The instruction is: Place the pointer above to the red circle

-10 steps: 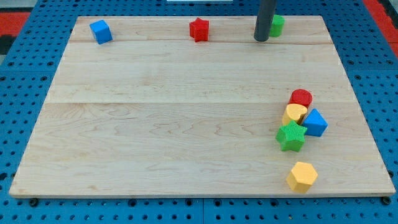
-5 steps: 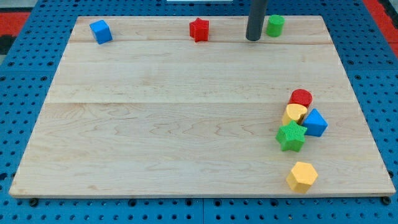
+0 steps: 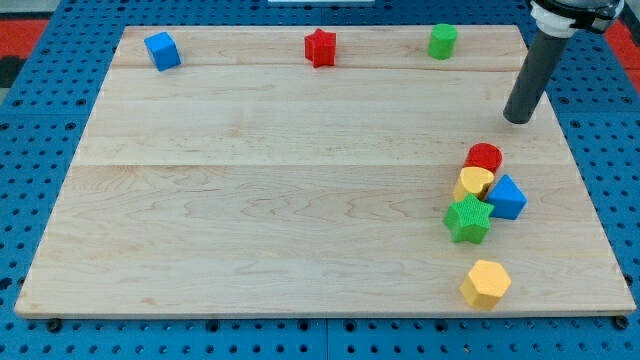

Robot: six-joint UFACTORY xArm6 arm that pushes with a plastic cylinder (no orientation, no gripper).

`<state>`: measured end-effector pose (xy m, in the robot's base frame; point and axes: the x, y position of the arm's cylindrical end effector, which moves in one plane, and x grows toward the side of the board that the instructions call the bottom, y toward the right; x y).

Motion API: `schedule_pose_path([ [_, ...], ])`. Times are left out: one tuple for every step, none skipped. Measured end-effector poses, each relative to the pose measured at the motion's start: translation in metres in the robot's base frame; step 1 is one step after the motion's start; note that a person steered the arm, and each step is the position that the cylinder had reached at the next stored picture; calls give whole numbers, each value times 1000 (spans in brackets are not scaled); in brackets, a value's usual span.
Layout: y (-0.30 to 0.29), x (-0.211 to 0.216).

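The red circle block (image 3: 485, 157) lies at the right of the wooden board (image 3: 280, 190), at the top of a tight cluster. My tip (image 3: 518, 119) rests on the board a little above and to the right of the red circle, apart from it. The dark rod rises from the tip toward the view's top right. Touching the red circle from below is a yellow heart-like block (image 3: 474, 183).
In the cluster are a blue block (image 3: 507, 197) and a green star (image 3: 468, 219). A yellow hexagon (image 3: 486, 284) lies below them. Along the top edge lie a blue cube (image 3: 161, 50), a red star (image 3: 320, 47) and a green cylinder (image 3: 442, 41).
My tip has moved from the top edge, just left of the green cylinder, to the right and down toward the red circle. No block has moved.
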<state>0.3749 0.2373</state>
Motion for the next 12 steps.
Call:
schedule_pose_path([
  [-2, 0],
  [-12, 0],
  [-21, 0],
  [-28, 0],
  [-36, 0],
  [-46, 0],
  [-54, -2],
  [-59, -5],
  [-63, -6],
  [-68, -8],
  [-73, -8],
  [-75, -9],
])
